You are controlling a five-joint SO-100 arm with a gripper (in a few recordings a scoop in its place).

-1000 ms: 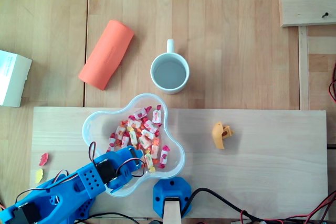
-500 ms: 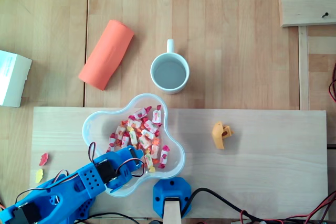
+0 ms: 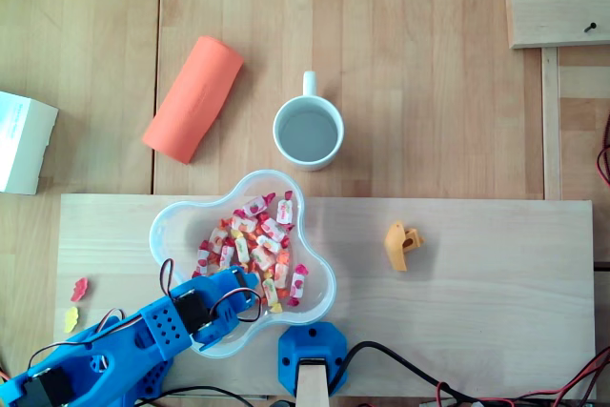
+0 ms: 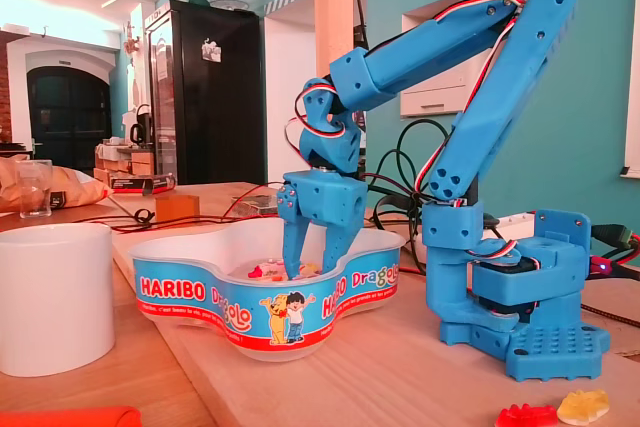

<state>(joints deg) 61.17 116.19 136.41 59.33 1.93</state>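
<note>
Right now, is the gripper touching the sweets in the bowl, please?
Cannot tell. In the fixed view the gripper reaches into the bowl, but the near wall covers the fingertips' ends and most sweets.

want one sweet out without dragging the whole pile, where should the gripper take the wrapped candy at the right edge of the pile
Take the wrapped candy across its thicker middle, not the thin twisted ends, which would likely slip. Come straight down from above: the raised wall of the bowl blocks a sideways approach, and the gripper points down with its jaws apart.
</note>
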